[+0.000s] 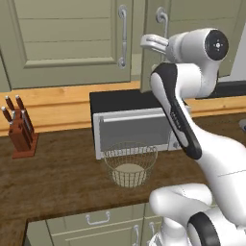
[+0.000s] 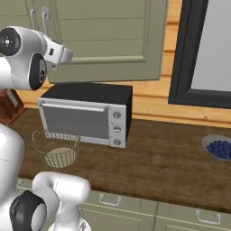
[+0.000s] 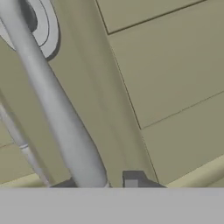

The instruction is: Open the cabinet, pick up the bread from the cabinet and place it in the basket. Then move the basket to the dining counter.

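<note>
Nearest to the base, sage drawers (image 1: 96, 221) with small curved handles sit under the dark wood worktop (image 1: 62, 178). On this worktop stands the basket (image 1: 130, 164), a round cream wire bowl, just in front of the toaster oven (image 1: 134, 126). A knife block (image 1: 21, 132) stands at the left, and a bowl of blueberries (image 2: 219, 148) lies far to the right. Behind, on the wall, hangs the cabinet (image 1: 72, 43) with the left door shut and the right door slightly ajar. The pincer (image 1: 156, 42) is raised at the right door and is closed narrow on its handle (image 3: 57, 109), which passes between the fingertips (image 3: 131, 179) in the hand view. The bread cannot be seen.
</note>
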Available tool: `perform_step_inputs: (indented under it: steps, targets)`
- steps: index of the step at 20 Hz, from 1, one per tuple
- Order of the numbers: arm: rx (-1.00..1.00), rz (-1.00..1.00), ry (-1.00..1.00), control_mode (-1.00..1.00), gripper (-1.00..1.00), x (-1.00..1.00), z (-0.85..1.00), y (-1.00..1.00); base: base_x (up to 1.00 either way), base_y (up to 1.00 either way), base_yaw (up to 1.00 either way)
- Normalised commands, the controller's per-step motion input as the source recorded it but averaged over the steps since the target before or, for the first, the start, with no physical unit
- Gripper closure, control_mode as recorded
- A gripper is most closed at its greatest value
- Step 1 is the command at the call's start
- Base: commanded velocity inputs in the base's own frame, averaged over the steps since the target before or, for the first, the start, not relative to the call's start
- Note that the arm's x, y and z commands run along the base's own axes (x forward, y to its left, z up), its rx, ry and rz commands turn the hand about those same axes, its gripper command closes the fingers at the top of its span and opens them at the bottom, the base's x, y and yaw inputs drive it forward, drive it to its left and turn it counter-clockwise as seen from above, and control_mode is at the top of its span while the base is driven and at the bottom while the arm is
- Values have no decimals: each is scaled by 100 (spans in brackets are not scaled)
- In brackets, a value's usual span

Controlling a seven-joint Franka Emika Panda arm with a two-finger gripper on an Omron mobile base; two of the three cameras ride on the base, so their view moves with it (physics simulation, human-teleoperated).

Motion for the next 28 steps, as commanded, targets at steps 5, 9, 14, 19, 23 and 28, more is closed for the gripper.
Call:
perform_step_inputs:
  steps: [5, 9, 14, 19, 23, 28]
  targets:
    - [0, 0, 4, -100, 100, -100, 49, -61, 0, 0, 0]
    - [0, 0, 4, -100, 100, -100, 36, -73, 0, 0, 0]
    - [0, 0, 4, -100, 100, -100, 23, -78, 0, 0, 0]
    - [0, 0, 1, -100, 100, -100, 10, -89, 0, 0, 0]
    - [0, 0, 14, -100, -100, -74, -40, 0, 0, 0, 0]
    - [5, -6, 16, -100, -100, -70, -17, -10, 0, 0, 0]
